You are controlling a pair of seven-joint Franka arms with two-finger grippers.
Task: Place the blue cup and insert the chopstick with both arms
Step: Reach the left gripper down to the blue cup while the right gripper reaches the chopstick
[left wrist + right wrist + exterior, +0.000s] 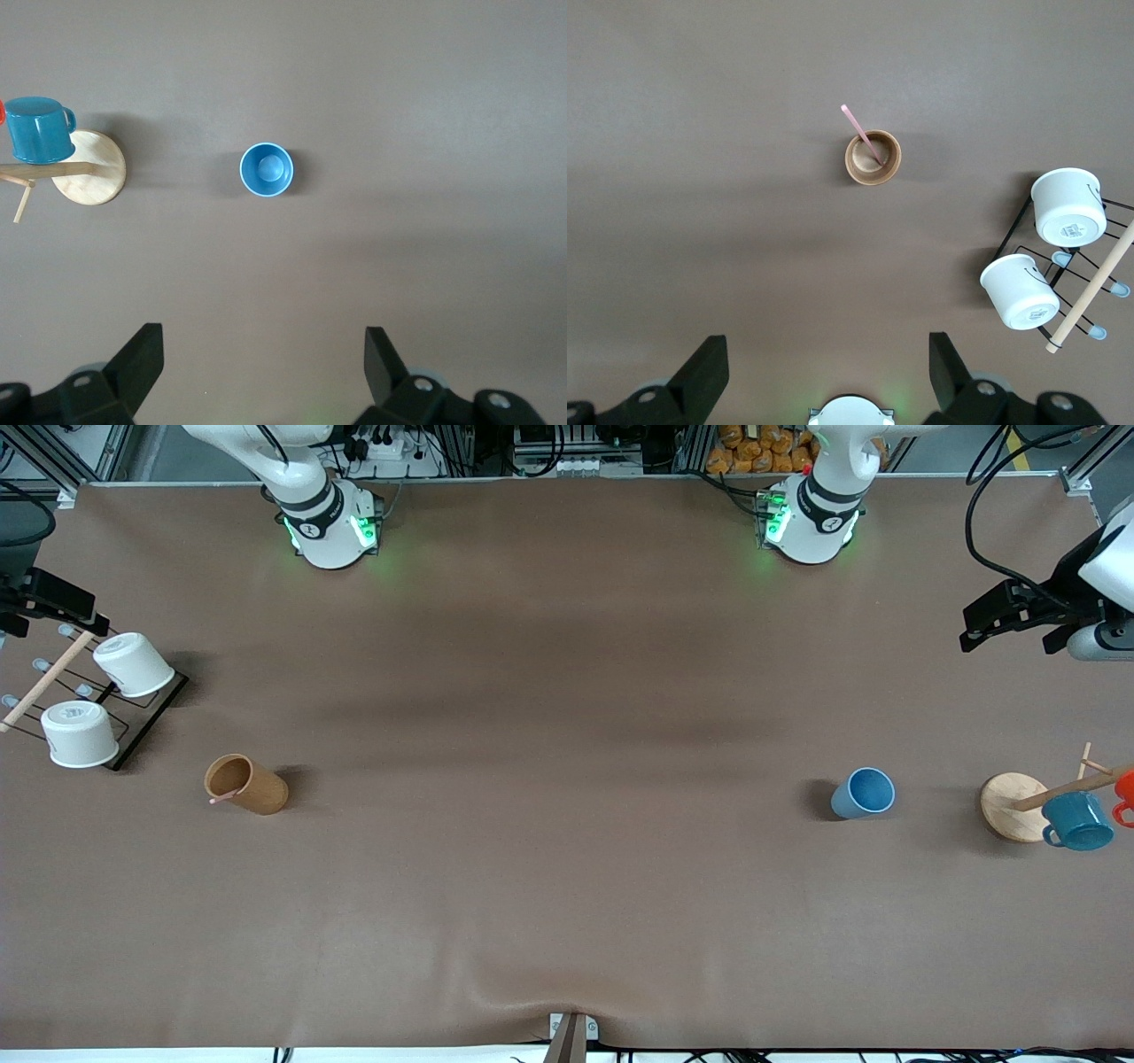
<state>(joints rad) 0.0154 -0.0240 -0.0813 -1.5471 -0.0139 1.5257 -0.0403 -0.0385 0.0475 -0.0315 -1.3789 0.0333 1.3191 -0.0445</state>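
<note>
The blue cup [864, 793] stands upright on the table toward the left arm's end; in the left wrist view [266, 170] I look down into it. The pale pink chopstick [223, 797] leans inside the brown wooden cup [246, 784] toward the right arm's end; in the right wrist view the chopstick [858, 128] sticks out over the brown cup's [873, 158] rim. My left gripper [1010, 633] hangs high at the left arm's end of the table, open and empty [264, 354]. My right gripper [62, 607] hangs high over the white-cup rack, open and empty [829, 359].
A wooden mug tree [1014, 806] with a teal mug [1076, 821] and an orange mug [1125, 793] stands beside the blue cup. A black wire rack [146, 722] with two white cups [133, 664] and a long dowel [44, 682] stands near the brown cup.
</note>
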